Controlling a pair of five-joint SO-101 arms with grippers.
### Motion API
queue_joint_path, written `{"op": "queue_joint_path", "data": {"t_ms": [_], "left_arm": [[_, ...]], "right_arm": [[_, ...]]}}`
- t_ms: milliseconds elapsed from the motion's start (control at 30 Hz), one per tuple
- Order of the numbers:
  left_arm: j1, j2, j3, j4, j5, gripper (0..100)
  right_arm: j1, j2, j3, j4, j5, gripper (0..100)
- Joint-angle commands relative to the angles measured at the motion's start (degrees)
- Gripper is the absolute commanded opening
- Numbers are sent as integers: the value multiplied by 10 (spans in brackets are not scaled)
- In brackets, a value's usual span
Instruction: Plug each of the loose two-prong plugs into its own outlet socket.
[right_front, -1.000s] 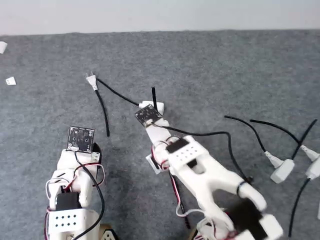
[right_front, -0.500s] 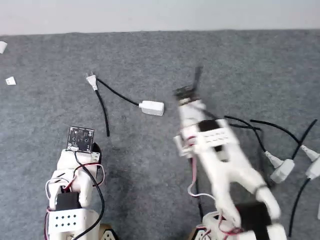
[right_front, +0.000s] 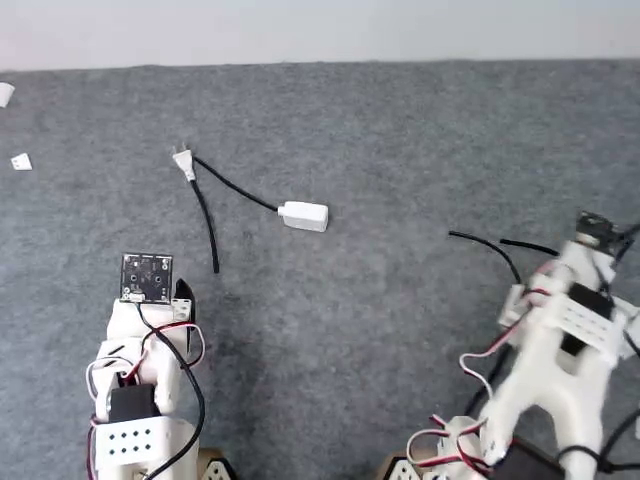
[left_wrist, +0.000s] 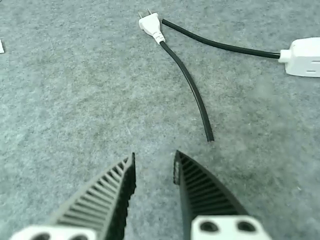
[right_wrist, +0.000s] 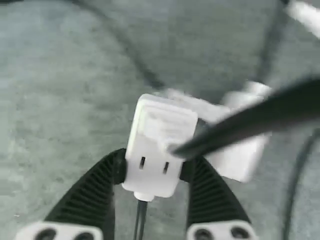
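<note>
Grey carpet (right_wrist: 50, 75) underlies right fingers (right_wrist: 95, 200) clamping an outlet socket (right_wrist: 155, 150), 2 slots facing the wrist, left fingers (left_wrist: 110, 195) narrowly apart.

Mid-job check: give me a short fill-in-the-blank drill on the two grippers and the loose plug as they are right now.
1. The left gripper is open and holds ____.
2. The right gripper is shut on a white ____ with two slots.
3. The two-prong plug ahead of the left gripper trails a ____ cord.

Missing words: nothing; outlet socket; black.
</note>
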Motion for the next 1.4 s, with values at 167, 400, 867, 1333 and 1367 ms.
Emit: {"op": "queue_joint_path", "data": {"t_ms": [167,400,867,1333,1367], "left_arm": [[-4,-3,-16,11,8,119],[-4,-3,-21,11,26,119],[-12,367,-207,-28,69,115],[81,738,-563,94,-179,146],[87,741,-573,93,-195,159]], "right_arm": [[27,-20,-4,4,0,325],[9,-144,-65,149,-26,322],[-102,-335,164,12,32,26],[-149,-415,256,-45,40,57],[-149,-415,262,-54,40,57]]}}
